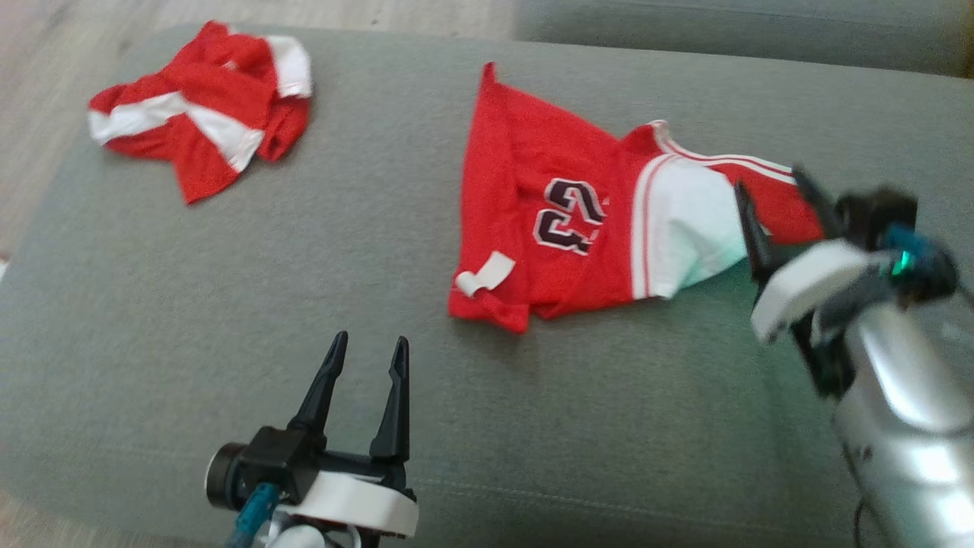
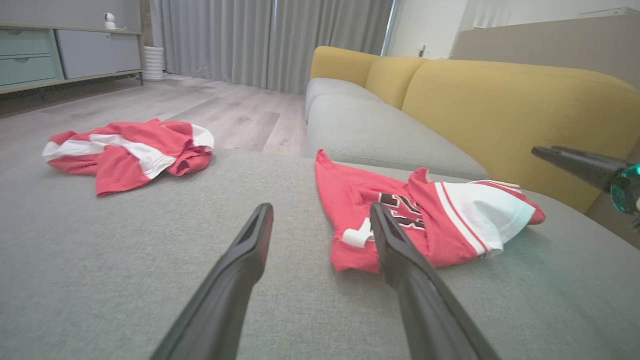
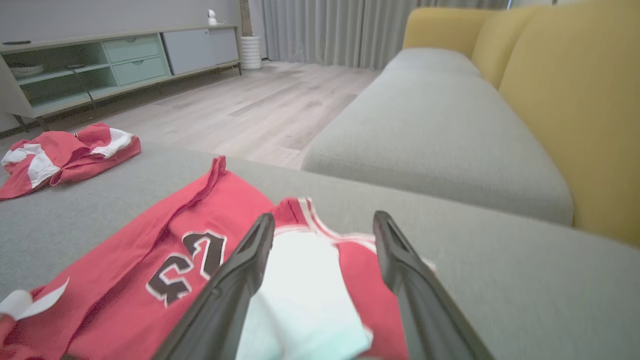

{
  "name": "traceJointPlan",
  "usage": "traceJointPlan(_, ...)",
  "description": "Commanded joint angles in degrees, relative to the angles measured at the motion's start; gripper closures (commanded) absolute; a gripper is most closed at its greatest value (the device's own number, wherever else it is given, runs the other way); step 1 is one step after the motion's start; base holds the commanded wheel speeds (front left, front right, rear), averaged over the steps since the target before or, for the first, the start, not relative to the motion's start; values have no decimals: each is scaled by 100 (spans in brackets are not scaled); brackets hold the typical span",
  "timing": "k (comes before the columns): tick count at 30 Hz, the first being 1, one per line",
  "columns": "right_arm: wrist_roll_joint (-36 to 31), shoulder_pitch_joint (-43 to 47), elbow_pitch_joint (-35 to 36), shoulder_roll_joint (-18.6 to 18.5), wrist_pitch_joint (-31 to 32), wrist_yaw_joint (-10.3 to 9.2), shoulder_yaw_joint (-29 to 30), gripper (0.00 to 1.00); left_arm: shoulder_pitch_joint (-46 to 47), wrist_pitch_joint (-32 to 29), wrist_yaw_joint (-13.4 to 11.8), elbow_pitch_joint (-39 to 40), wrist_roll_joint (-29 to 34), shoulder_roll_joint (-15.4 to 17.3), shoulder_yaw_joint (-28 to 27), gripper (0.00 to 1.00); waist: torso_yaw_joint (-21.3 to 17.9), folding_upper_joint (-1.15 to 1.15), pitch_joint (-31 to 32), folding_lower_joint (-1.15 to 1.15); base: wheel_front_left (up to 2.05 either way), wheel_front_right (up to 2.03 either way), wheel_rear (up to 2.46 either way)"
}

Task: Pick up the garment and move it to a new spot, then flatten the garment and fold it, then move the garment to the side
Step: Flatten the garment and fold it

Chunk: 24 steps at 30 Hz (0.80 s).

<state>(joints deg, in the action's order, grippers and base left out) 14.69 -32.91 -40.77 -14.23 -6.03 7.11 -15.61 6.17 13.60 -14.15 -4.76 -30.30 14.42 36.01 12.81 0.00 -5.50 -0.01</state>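
The jersey (image 1: 563,221), red with a white side panel and a dark two-digit number, lies crumpled and partly folded over on the grey cushion (image 1: 228,320), not flat. A white tag shows at its near corner. Right hand (image 1: 768,180): released, fingers spread wide, nothing gripped. It sits at the jersey's right end, with its fingers on either side of the white panel; whether the tips touch the cloth cannot be told. In the right wrist view the white panel shows between the two fingers (image 3: 235,280). Left hand (image 1: 371,339): released, fingers spread, empty. It hangs near the jersey's near-left corner, apart from the cloth, fingers pointing away from the robot. A second garment (image 1: 205,114), red and white and bunched, lies well to the left of the jersey, by the cushion's far left corner. Beyond the jersey stands a sofa (image 2: 500,100) with a grey seat and yellow back. A wood floor (image 2: 225,110) lies beyond the jersey to its left.
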Motion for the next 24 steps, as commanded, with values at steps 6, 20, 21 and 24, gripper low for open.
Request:
traceJointPlan(6, 177, 949, 699, 400, 288, 37, 363, 0, 177, -82, -78, 355, 25, 173, -189, 0, -311, 0, -32, 1, 0, 0, 0)
traceJointPlan(20, 65, 558, 87, 662, 442, 37, 607, 0, 310, -152, -96, 440, 58, 262, -177, 0, 99, 0, -350, 1, 0, 0, 0)
traceJointPlan(21, 58, 507, 16, 665, 429, 37, 598, 0, 310, -151, -96, 439, 56, 264, -175, 0, 111, 0, -354, 1, 0, 0, 0)
traceJointPlan(24, 33, 338, -157, 685, 340, 37, 542, 0, 309, -148, -107, 436, 54, 264, -167, 0, 123, 0, -357, 1, 0, 0, 0)
